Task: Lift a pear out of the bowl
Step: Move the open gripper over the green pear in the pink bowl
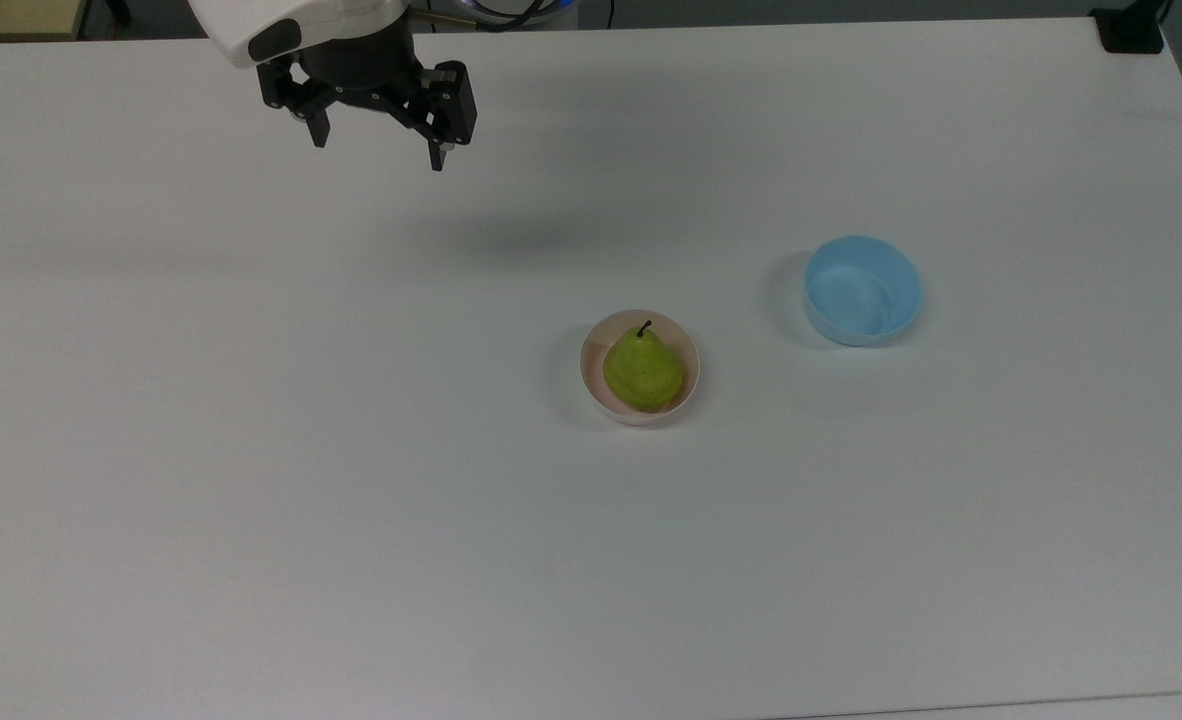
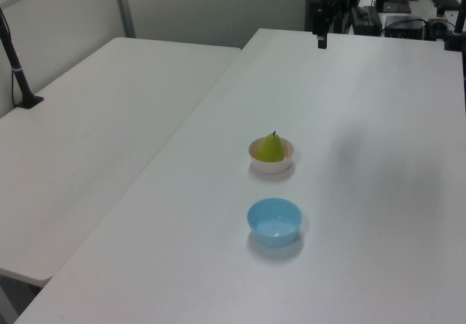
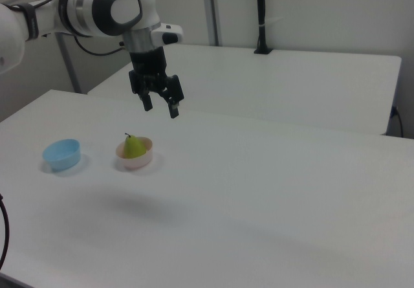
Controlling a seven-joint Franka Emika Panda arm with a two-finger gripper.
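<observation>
Pear (image 1: 642, 372) upright in the pink bowl (image 1: 591, 372), not yet lifted; we judge the reach is the step in hand.

From largest to smallest we see the white worktop (image 1: 251, 480), the light blue bowl (image 1: 862, 290) near the pink one, and the claw (image 1: 379, 146) hanging well apart from the fruit near the top view's upper left, spread wide and empty. Next we would bring it above the pear, lower the fingers either side of the body, then close.
</observation>
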